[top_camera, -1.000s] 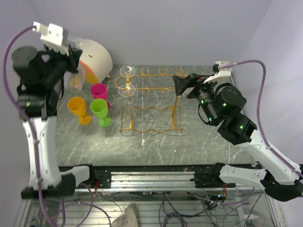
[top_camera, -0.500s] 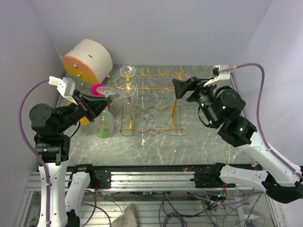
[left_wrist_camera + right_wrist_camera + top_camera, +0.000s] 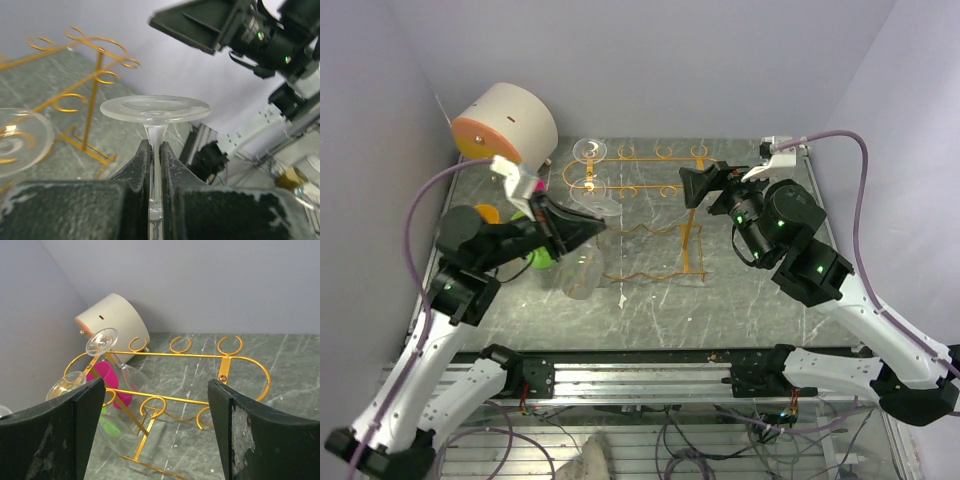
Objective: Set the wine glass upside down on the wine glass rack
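Observation:
My left gripper [image 3: 582, 228] is shut on the stem of a clear wine glass [image 3: 582, 272], held upside down with its bowl hanging low at the rack's front left corner. In the left wrist view the stem [image 3: 155, 145] sits pinched between the fingers, with the round foot [image 3: 156, 108] on top. The gold wire wine glass rack [image 3: 655, 186] stands mid-table and also shows in the left wrist view [image 3: 96, 75] and the right wrist view [image 3: 175, 399]. Two clear glasses [image 3: 588, 186] hang at its left end. My right gripper [image 3: 698, 186] is open and empty over the rack's right end.
A beige drum-shaped box [image 3: 510, 122] with an orange face stands at the back left. Orange [image 3: 486, 212] and green [image 3: 537, 258] plastic goblets stand left of the rack, partly behind my left arm; a pink one [image 3: 107, 377] shows in the right wrist view.
My left arm has swung down and to the right from the far left, carrying the clear glass to the rack's front left. My right gripper has barely moved.

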`<state>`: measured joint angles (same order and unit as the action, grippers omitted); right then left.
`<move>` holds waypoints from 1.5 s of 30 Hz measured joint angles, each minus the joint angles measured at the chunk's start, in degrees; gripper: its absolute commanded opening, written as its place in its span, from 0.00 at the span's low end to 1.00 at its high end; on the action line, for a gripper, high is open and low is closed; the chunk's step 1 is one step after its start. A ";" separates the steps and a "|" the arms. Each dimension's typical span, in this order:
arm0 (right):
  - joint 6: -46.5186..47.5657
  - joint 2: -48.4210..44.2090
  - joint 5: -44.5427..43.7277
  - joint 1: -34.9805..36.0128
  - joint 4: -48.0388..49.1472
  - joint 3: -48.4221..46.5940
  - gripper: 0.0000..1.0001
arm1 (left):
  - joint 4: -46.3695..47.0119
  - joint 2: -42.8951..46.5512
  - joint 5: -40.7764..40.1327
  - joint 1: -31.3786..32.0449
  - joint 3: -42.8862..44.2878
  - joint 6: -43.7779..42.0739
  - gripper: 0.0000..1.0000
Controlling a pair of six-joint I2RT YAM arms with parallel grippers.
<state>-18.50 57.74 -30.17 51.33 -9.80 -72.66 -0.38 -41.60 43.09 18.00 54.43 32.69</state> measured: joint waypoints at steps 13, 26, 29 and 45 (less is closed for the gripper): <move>0.07 -0.15 -2.62 -0.02 -1.01 -0.39 0.83 | 4.92 -6.51 -16.98 16.85 -6.01 -7.04 0.07; 5.03 -1.20 -3.26 -0.02 -1.53 -1.33 0.84 | 14.69 -16.20 -24.72 18.86 -6.49 -8.22 0.07; 6.67 -0.74 -3.23 -0.02 -1.70 -1.81 0.84 | 16.02 -16.92 -25.16 18.62 -6.49 -8.02 0.07; 8.76 0.37 -1.29 -0.09 -1.18 -1.25 0.84 | 15.50 -14.32 -25.16 16.20 -4.44 -5.81 0.07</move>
<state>-9.74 58.11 -31.46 51.24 -10.98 -73.91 15.11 -55.92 17.93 34.20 50.00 26.87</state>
